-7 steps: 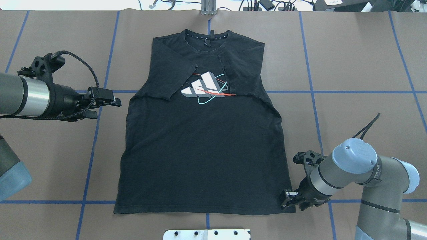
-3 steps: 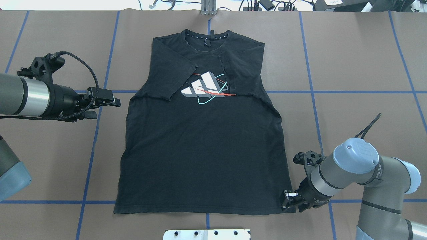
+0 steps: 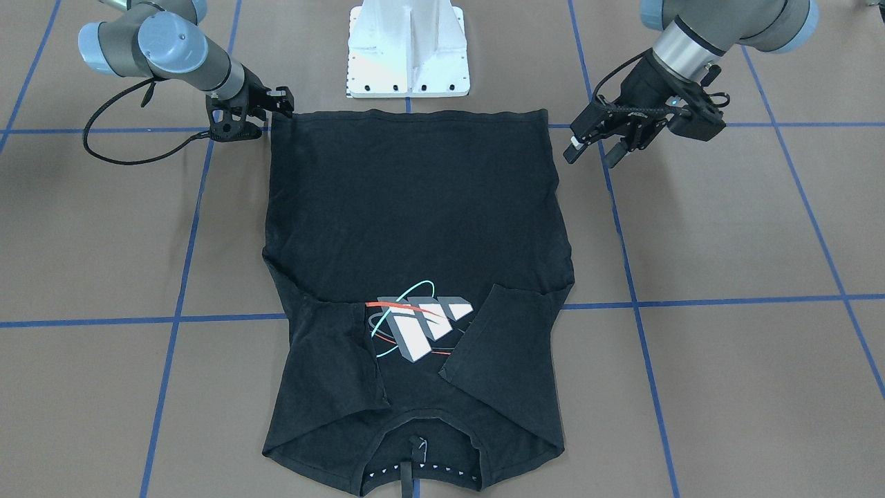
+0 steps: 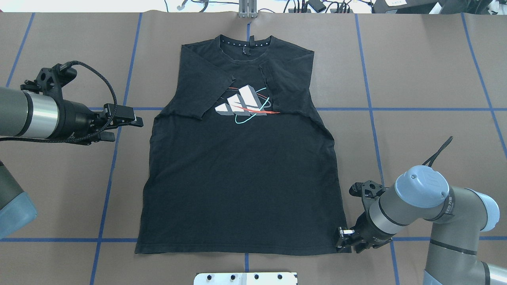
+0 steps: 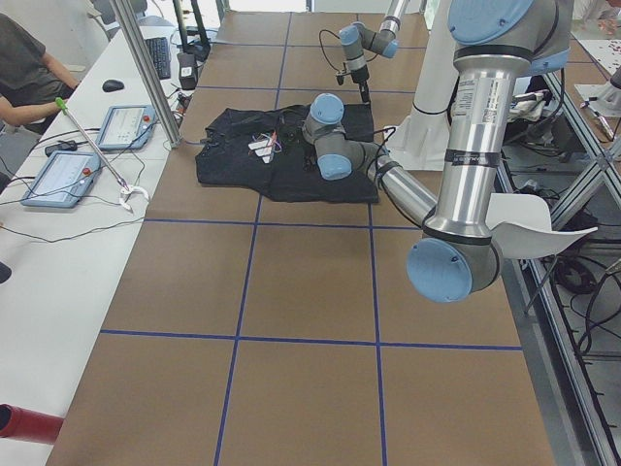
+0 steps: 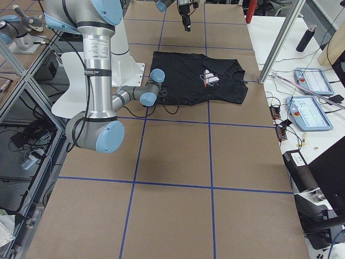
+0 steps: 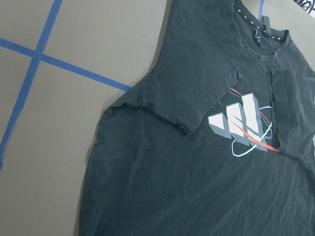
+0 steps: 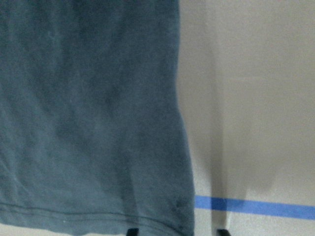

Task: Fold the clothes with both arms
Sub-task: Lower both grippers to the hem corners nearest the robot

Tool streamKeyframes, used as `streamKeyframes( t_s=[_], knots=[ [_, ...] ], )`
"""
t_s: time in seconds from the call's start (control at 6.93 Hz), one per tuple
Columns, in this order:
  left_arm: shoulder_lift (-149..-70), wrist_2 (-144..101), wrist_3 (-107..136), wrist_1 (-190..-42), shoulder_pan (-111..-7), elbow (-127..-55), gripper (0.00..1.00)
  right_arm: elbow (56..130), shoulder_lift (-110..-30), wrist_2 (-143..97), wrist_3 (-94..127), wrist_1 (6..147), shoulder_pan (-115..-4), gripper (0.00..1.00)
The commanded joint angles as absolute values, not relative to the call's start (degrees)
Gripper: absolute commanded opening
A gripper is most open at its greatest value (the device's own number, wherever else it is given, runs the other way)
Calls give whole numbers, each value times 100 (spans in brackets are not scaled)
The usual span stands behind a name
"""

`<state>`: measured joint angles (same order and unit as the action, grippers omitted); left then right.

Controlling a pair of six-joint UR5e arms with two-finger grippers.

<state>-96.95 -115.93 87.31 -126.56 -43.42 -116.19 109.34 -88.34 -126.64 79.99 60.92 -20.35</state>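
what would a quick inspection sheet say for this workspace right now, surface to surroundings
surface: brown table cover with a blue tape grid, flat.
job's things: black T-shirt spread flat, logo up, both sleeves folded in over the chest, collar at the far edge.
clutter: nothing seen.
grippers: left gripper open, beside the shirt, off the cloth. Right gripper open, low at the hem corner, its fingertips either side of the shirt's side edge.
cables: braided black cable loops over the left wrist; a black cable loop from the right arm is beside the shirt.
surroundings: white pedestal base; seated person at a side bench with control tablets.
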Motion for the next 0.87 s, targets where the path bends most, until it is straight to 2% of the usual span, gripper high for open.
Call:
streamKeyframes(
  t_s=[0.0, 0.14, 0.29, 0.72],
  knots=[
    [-9694, -11593, 8736, -12656, -4342, -11619, 100, 10899, -8815, -12647, 8042, 6100, -1986, 53],
    [-9686, -11593, 8736, -12656, -4342, -11619, 100, 10907, -8824, -12656, 8042, 6100, -1986, 21],
    [-9686, -11593, 8728, -12656, -4342, -11610, 99, 10925, -8816, -12717, 8042, 6100, -2021, 0],
    [-9677, -11584, 8736, -12647, -4342, -11619, 99, 11021, -8789, -12718, 8382, 6100, -2065, 0]
  ],
)
